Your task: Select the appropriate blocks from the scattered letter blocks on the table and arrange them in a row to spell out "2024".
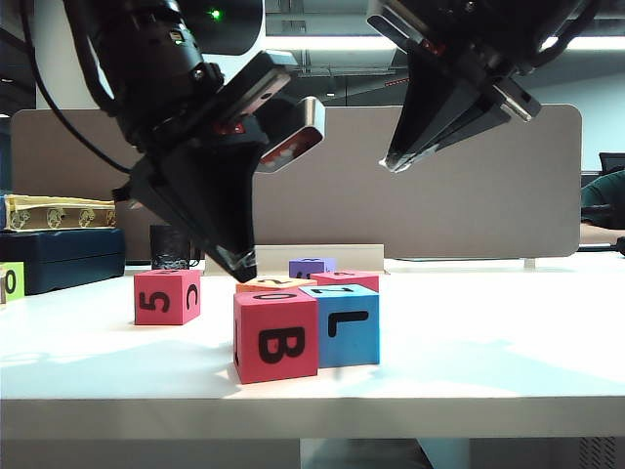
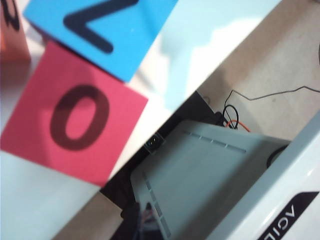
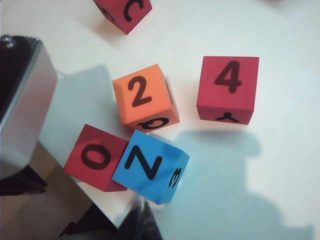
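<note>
L gripper [image 1: 237, 266] shut, empty, hovering just behind red 0 block [image 1: 275, 335], block at ~5 o'clock below tips. R gripper [image 1: 398, 162] shut, empty, high, farther off.

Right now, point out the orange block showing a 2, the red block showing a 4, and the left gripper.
orange block [image 3: 142, 96], right wrist view, top face by the 2.
red block with the 4 [image 3: 229, 82], right wrist view, top face.
left gripper [image 1: 237, 262], exterior view, closed fingertips.

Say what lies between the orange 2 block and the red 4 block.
Only bare table separates the orange 2 block and red 4 block, in the right wrist view. Left hand hangs shut low over it, right hand shut higher.
</note>
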Available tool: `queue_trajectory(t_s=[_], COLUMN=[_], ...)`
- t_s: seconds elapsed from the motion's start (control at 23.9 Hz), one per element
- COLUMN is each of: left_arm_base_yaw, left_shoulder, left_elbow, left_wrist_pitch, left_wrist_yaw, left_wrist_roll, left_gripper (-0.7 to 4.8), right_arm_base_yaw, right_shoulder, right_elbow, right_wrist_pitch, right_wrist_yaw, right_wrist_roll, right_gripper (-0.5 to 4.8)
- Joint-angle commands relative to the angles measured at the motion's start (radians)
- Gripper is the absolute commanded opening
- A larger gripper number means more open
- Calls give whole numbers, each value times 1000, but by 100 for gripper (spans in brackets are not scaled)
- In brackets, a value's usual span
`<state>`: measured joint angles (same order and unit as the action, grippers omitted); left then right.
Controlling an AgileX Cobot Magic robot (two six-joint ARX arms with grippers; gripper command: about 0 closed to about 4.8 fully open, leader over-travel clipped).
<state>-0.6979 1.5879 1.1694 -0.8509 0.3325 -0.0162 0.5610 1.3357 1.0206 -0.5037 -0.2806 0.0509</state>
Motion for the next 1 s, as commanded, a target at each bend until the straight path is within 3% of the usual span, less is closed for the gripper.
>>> queue_trajectory(t_s=[0.04, 0.42, 0.84, 1.0], left_arm_base_yaw=[-1, -1, -1, -1], left_shoulder=[-1, 50, 118, 120], left_elbow=[1, -2, -4, -4], left_wrist_pitch=[33, 49, 98, 142], left_wrist_yaw=[5, 9, 7, -46], left_wrist_roll=[0, 9, 24, 25], left_gripper=[-6, -6, -6, -6], right_arm_base_yaw=[1, 1, 1, 2], right_shoulder=[-3, -13, -37, -37], right_elbow=[5, 36, 287, 322], right_wrist_pitch=[31, -28, -304, -322], right_wrist_yaw=[1, -15, -10, -10], right_wrist_roll=[-3, 2, -30, -37], right_gripper=[-4, -4, -4, -4])
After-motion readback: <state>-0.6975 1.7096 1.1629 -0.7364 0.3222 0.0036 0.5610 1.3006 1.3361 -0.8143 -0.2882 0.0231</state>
